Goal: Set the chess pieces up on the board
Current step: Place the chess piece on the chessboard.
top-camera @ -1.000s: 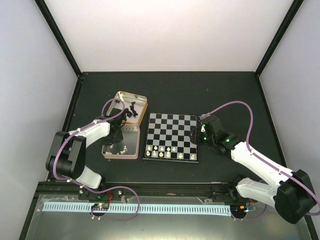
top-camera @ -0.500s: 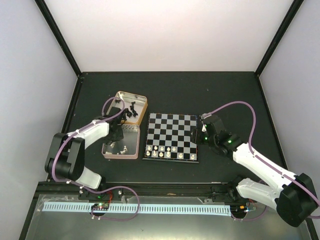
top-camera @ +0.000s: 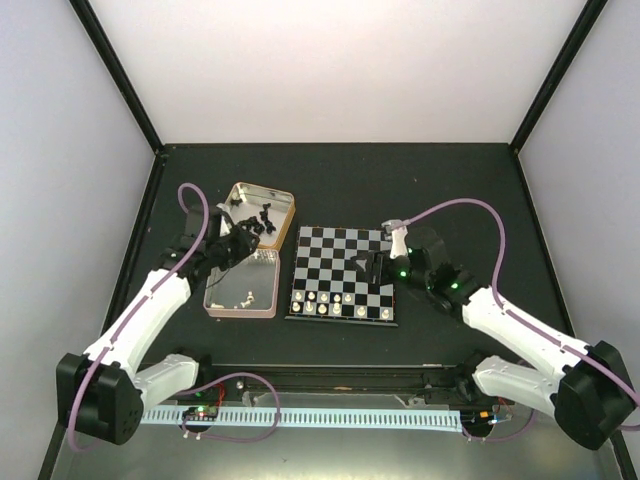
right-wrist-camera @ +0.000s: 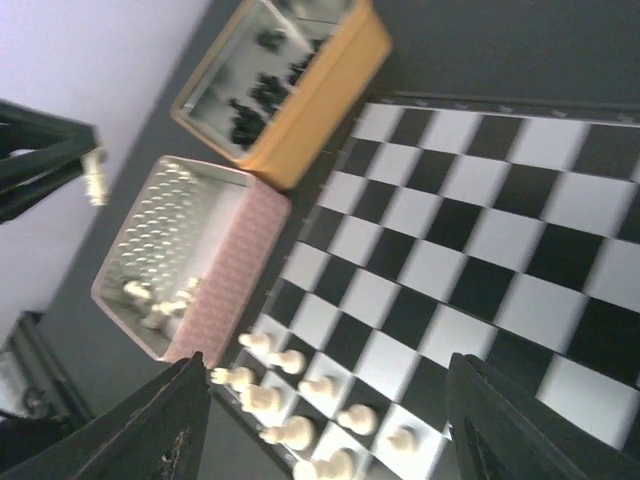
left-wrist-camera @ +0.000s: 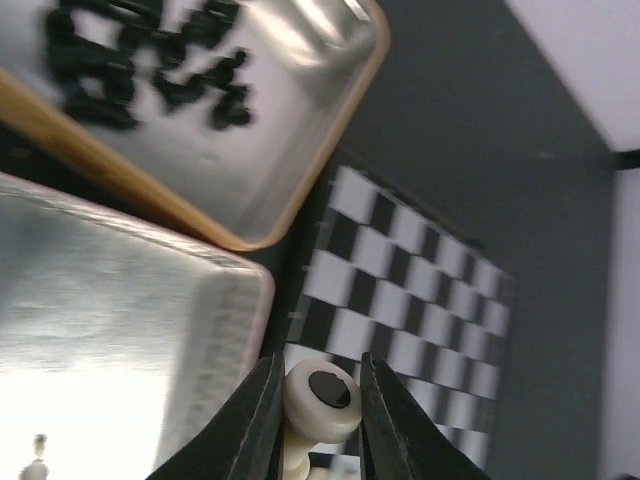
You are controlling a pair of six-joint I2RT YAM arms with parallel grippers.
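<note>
The board (top-camera: 343, 262) lies at mid-table, with several cream-white chess pieces (top-camera: 325, 300) on its near rows. My left gripper (top-camera: 255, 238) hangs above the join between two tins. In the left wrist view it (left-wrist-camera: 318, 372) is shut on a white chess piece (left-wrist-camera: 300, 402), whose round base faces the camera. That held piece also shows in the right wrist view (right-wrist-camera: 96, 176). My right gripper (top-camera: 368, 270) is open and empty above the board's right half. In its own view it (right-wrist-camera: 330, 425) is spread wide over the board (right-wrist-camera: 470, 230) and the white pieces (right-wrist-camera: 300, 385).
A gold tin (top-camera: 283, 203) at the board's far left holds several black pieces (top-camera: 262, 218). A pink tin (top-camera: 240, 312) just in front of it holds a few white pieces (top-camera: 243, 296). Both tins sit close to the board's left edge. Black frame rails border the table.
My left gripper has risen out of the pink tin with a white piece and swung back and right. My right gripper has moved left over the board.
</note>
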